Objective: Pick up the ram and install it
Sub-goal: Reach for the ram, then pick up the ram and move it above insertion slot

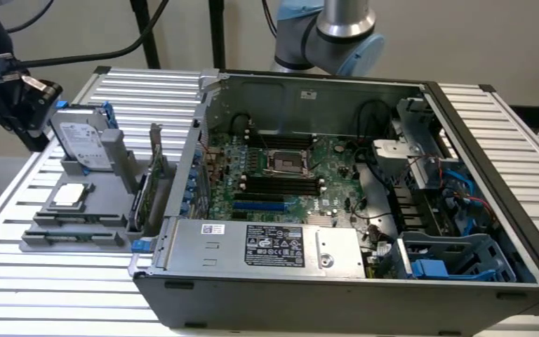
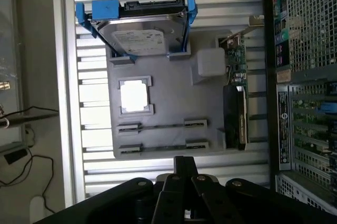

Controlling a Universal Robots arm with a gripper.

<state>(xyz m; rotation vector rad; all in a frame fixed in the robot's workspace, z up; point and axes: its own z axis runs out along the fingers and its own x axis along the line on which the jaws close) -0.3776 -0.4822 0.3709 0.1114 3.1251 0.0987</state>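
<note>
My gripper [image 2: 184,167] hangs above the near edge of a grey parts holder [image 2: 174,103], its black fingers drawn together at one tip with nothing between them. In the exterior view the gripper [image 1: 28,98] is a dark shape high over the table's left corner. Two thin ram strips, seen edge-on, lie in the holder's clip rows: one ram [image 2: 162,126] and, nearer the gripper, another [image 2: 162,146]. Their green faces are hidden. The open computer case [image 1: 344,288] holds a motherboard whose black memory slots [image 1: 279,186] stand bare.
The holder also carries a hard drive in a blue frame [image 2: 139,31], a square silver processor [image 2: 134,97] and an upright expansion card [image 2: 235,103]. The slatted metal table [image 1: 54,281] surrounds it. Cables and a power supply [image 1: 260,246] crowd the case.
</note>
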